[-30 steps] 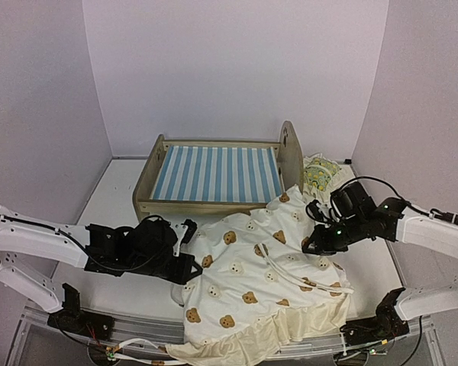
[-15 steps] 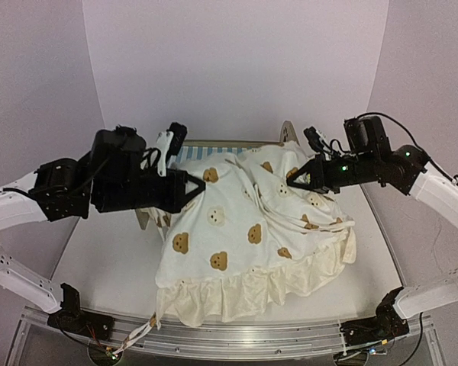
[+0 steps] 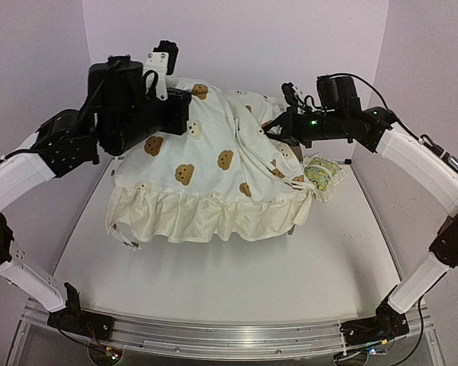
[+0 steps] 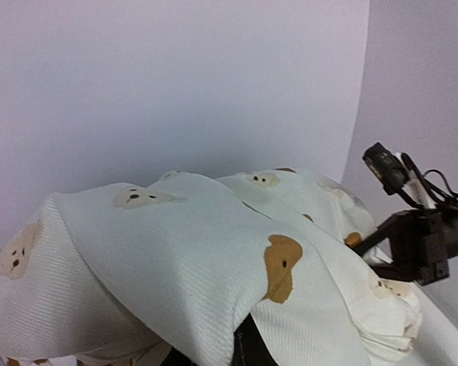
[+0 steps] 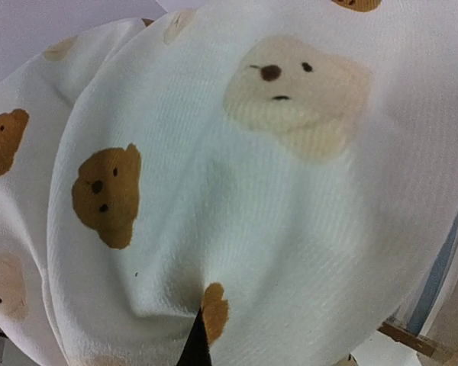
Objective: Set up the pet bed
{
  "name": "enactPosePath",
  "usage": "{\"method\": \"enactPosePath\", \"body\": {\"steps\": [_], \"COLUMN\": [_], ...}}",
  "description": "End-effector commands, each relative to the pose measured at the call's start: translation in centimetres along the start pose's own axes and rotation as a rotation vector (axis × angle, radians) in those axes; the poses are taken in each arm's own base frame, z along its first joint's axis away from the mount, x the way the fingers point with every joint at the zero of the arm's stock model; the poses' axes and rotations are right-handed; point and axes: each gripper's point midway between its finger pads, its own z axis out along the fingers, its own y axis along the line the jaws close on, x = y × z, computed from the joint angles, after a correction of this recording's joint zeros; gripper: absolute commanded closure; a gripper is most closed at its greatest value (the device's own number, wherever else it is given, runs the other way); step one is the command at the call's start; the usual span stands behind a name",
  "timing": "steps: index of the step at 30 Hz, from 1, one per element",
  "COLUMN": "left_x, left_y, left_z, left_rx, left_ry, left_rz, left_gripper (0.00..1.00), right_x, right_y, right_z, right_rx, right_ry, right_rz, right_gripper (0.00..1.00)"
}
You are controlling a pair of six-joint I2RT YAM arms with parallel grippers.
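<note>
Left gripper (image 3: 185,114), right gripper (image 3: 278,126), clamped on cushion (image 3: 214,160)

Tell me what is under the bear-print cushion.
Under the bear-print cushion only a little of the pet bed shows, such as a bit of light wood in the right wrist view. Most of the rest is covered. The lemon-print pillow pokes out at the cushion's right edge.

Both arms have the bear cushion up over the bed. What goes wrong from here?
The bear-print cushion hides nearly all of the pet bed, so it may land skewed. Its hem drapes beside the lemon pillow and might drag it. The right gripper pinches only a fold; that could slip.
</note>
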Motion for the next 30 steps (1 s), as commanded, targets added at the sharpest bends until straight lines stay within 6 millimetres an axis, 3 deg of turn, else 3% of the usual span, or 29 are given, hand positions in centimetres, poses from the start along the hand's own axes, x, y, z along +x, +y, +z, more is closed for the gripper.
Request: {"method": "enactPosePath", "body": {"steps": [1, 8, 10, 14, 18, 23, 27, 30], "left_x": [-2.0, -1.8, -0.6, 3.6, 7.3, 9.2, 11.1, 12.8], "left_y": [3.2, 8.1, 9.9, 12.3, 13.7, 15.6, 15.6, 15.3], "left_z": [4.8, 11.8, 13.5, 16.7, 18.1, 19.5, 20.5, 20.7], "left_rx": [-0.150, -0.195, -0.209, -0.189, -0.206, -0.211, -0.174, -0.159], "left_ry": [-0.034, 0.007, 0.035, 0.126, 0.174, 0.191, 0.235, 0.265], "left_rz": [0.083, 0.074, 0.056, -0.021, -0.047, -0.099, -0.135, -0.142], "left_gripper": [0.92, 0.93, 0.93, 0.96, 0.99, 0.98, 1.00, 0.99], "right_x": [-3.5, -4.5, -4.8, -5.2, -5.7, -6.2, -8.2, -8.4], "right_y": [0.5, -2.4, -3.4, -5.3, -8.0, -11.1, -13.4, -15.0], "right_z": [1.1, 4.3, 5.0, 6.6, 8.9, 10.7, 10.9, 11.2], "right_rx": [0.012, 0.126, 0.170, 0.232, 0.259, 0.286, 0.319, 0.337], "right_ry": [-0.100, -0.120, -0.130, -0.131, -0.112, -0.100, -0.133, -0.134], "right_rz": [-0.052, -0.076, -0.099, -0.136, -0.118, -0.108, -0.096, -0.074], "right_gripper": [1.00, 1.00, 1.00, 1.00, 1.00, 1.00, 1.00, 1.00]}}
